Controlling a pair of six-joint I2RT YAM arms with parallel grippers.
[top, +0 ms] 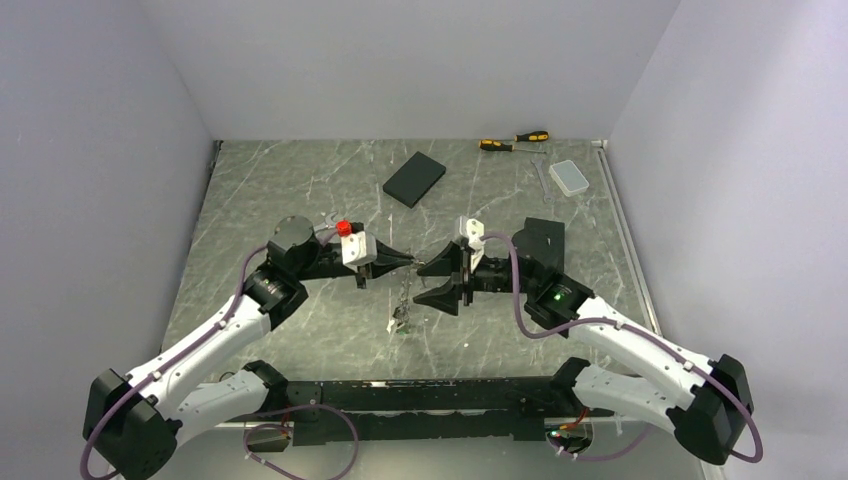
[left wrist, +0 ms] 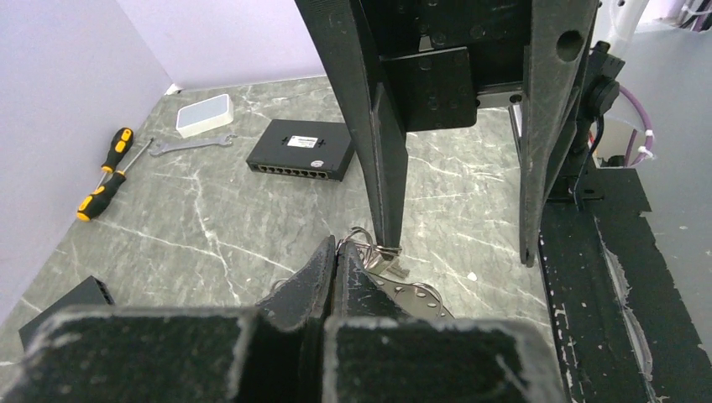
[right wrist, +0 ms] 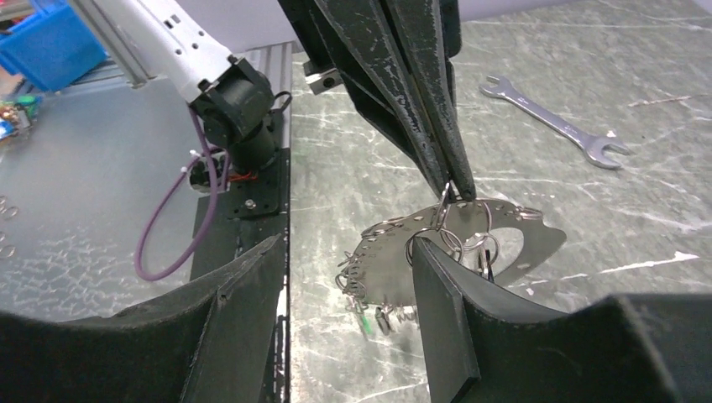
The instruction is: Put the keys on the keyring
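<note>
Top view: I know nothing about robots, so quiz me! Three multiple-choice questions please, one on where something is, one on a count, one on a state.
1. Where are the screwdrivers?
A) at the near edge
B) at the far edge of the table
C) in the middle

2. How many screwdrivers are there?
A) one
B) two
C) four

3. The left hand is:
A) wide open
B) out of view
C) shut on the keyring

Answers:
1 B, they lie at the far edge, right of centre.
2 B, two orange-and-black handles show.
3 C, its fingers are pressed together on the thin metal ring.
</note>
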